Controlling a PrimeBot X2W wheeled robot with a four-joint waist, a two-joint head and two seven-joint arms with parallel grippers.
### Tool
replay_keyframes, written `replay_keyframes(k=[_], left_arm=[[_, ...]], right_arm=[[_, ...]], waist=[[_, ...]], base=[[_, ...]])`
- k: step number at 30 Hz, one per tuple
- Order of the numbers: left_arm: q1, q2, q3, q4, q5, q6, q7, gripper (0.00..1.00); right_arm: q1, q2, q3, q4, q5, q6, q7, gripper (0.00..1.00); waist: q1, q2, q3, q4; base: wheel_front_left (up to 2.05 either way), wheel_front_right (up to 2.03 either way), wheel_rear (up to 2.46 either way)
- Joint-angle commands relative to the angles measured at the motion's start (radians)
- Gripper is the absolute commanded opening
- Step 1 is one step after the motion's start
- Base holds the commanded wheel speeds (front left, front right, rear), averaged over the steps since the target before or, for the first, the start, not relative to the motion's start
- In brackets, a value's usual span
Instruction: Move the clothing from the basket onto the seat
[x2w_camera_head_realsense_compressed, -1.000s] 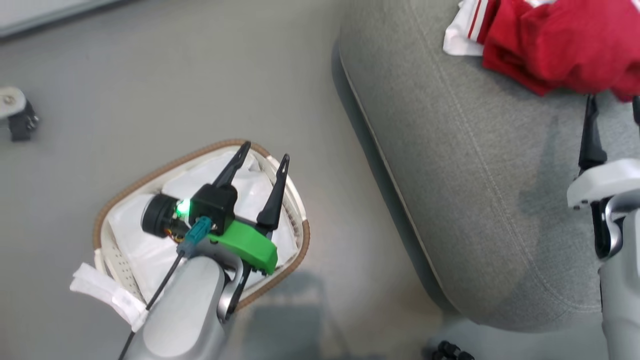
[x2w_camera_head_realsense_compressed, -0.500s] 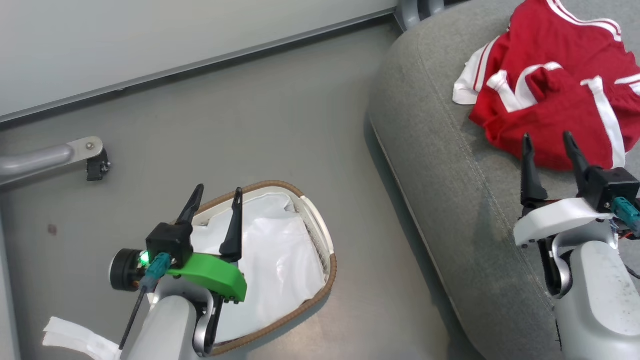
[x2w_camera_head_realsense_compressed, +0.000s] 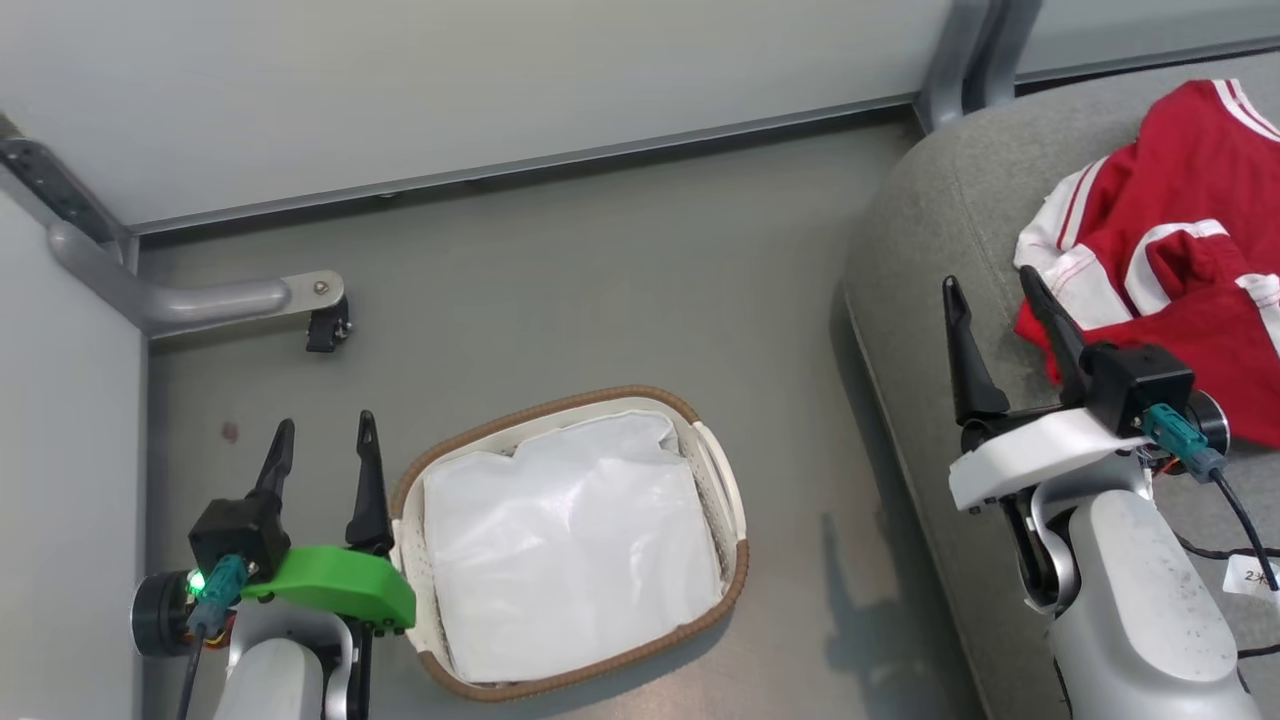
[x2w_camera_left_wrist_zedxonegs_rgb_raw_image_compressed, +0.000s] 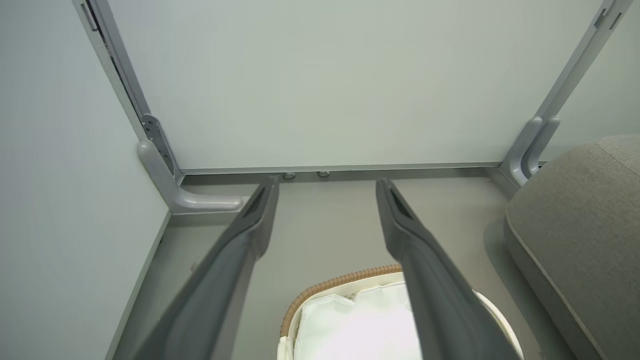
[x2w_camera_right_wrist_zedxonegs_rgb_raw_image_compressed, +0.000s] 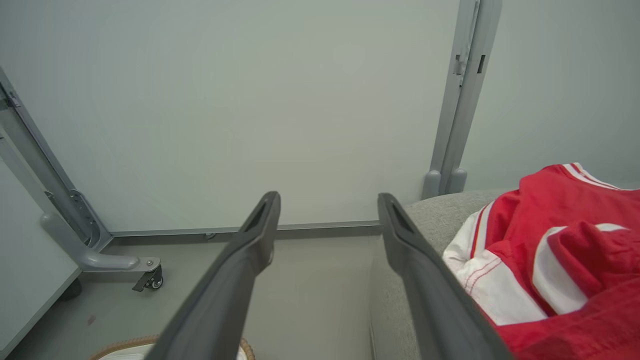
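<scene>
Grey floor (x2w_camera_head_realsense_compressed: 560, 280), bounded by pale wall panels (x2w_camera_head_realsense_compressed: 450, 80); all directions refer to the head view. The clothing (x2w_camera_head_realsense_compressed: 1180, 270) lies bunched on the seat (x2w_camera_head_realsense_compressed: 930, 230) at 2 o'clock and runs past the right edge, so its long axis cannot be determined. The right gripper (x2w_camera_head_realsense_compressed: 988, 280) hovers over the seat edge, fingers spread apart and holding nothing. The clothing lies at 3 o'clock from it, just beside the nearer finger. The basket (x2w_camera_head_realsense_compressed: 540, 405) sits on the floor at 6 o'clock, showing its white liner (x2w_camera_head_realsense_compressed: 570, 560) and no red fabric. The left gripper (x2w_camera_head_realsense_compressed: 326, 420), fingers likewise apart and empty, stands at 9 o'clock of the basket, just beside its rim. Assessment: the transfer is not complete. The right arm is nearer for any adjustment.
</scene>
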Motion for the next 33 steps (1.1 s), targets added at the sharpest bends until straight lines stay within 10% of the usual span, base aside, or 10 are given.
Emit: replay_keyframes(k=[1,29,30,33], left_arm=[[0.021,0.000,0.010,-0.001,0.004,0.006,-0.001,1.00],[0.209,0.000,0.064,0.043,-0.031,-0.033,-0.001,1.00],[0.211,0.000,0.063,0.044,-0.033,-0.035,-0.001,0.00],[0.192,-0.005,0.061,0.063,-0.036,-0.032,0.002,0.00]], right_arm=[[0.021,-0.005,0.001,0.005,0.016,-0.001,0.000,1.00],[0.203,-0.004,0.039,0.071,0.038,-0.001,0.000,1.00],[0.207,-0.004,0.039,0.071,0.038,-0.001,0.000,0.00],[0.202,0.004,0.040,0.089,0.033,0.000,0.001,0.00]], waist=[[0.0000,0.0000,-0.035,0.038],[0.0000,0.0000,-0.179,0.061],[0.0000,0.0000,-0.180,0.060],[0.0000,0.0000,-0.180,0.061]], base=[[0.00,0.00,0.00],[0.00,0.00,0.00],[0.00,0.00,0.00],[0.00,0.00,0.00]])
